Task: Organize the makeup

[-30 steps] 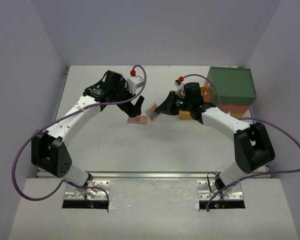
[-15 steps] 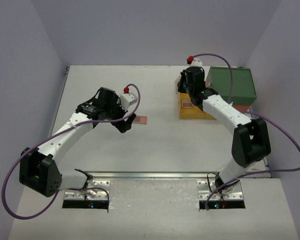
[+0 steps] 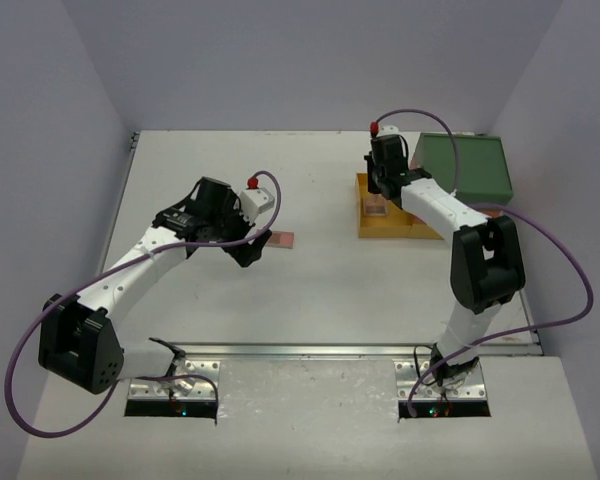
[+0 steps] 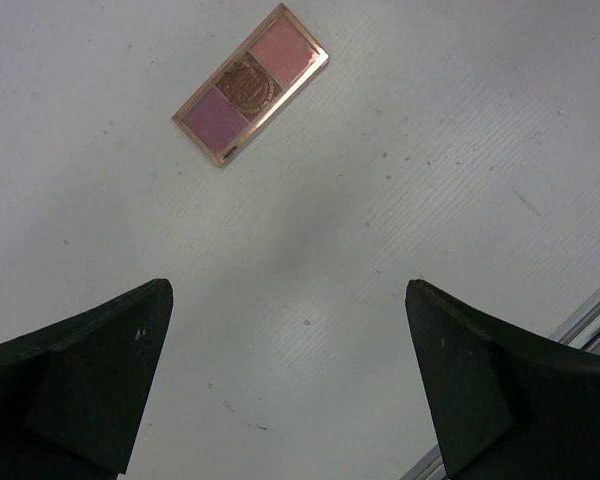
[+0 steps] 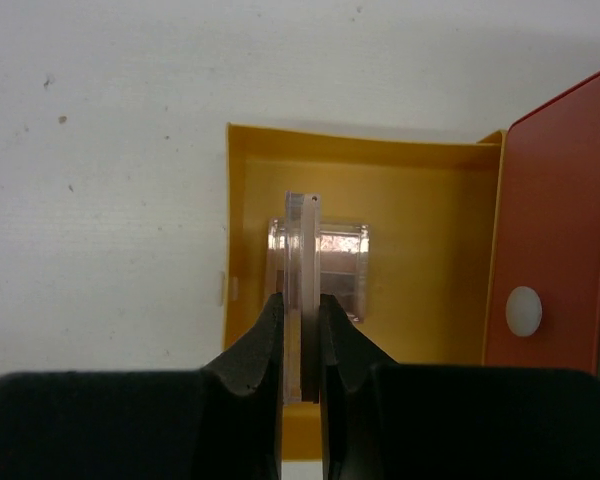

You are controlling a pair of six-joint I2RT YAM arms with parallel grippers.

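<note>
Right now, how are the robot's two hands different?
The left hand is open and empty; the right hand is shut on a thin clear palette. The left hand hangs over the white table near a gold-rimmed pink-and-purple palette; the right hand is over the open yellow drawer. Both have black fingers.

No text, number or brand can be read in any of the views. The only mark is a round embossed emblem in the middle field of the gold-rimmed palette, between its pink pan and its purple pan. It looks like a seal with a patterned ring, but its details are too small to make out.
</note>
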